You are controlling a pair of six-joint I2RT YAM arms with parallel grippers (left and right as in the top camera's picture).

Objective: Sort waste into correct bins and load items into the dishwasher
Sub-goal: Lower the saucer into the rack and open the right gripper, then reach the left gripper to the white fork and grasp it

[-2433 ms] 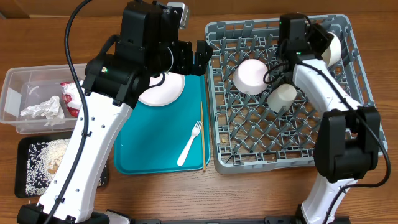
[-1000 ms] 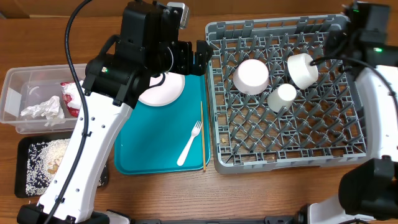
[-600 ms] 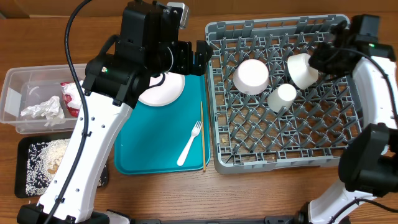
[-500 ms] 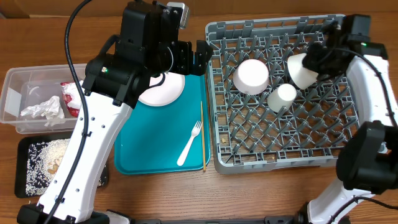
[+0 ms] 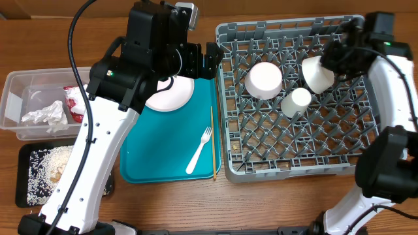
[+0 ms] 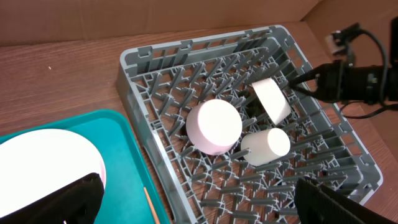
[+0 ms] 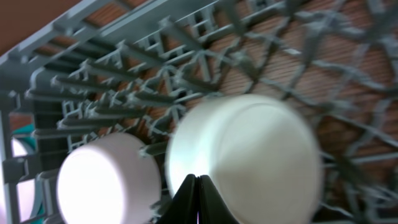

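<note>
Inside the grey dish rack, near its far right corner: a white bowl, tipped on its side among the pegs. Just right of that bowl, over the rack's far right edge: the right pincer, squeezed shut, holding nothing. Tips pointed at the bowl's rim, very near it; touching or not, hard to tell.

Also in the rack, near its far middle: a pale pink bowl, upside down. Beside both bowls, closer to the rack's middle: a small white cup, lying on its side.

Just outside the rack's far left corner: the left pincer, spread wide open, nothing between its fingers.

Left of the rack: a teal tray with a white plate, a white fork and a thin chopstick on the side nearest the rack. Farther left of the rack: a clear tub and a black tray.
</note>
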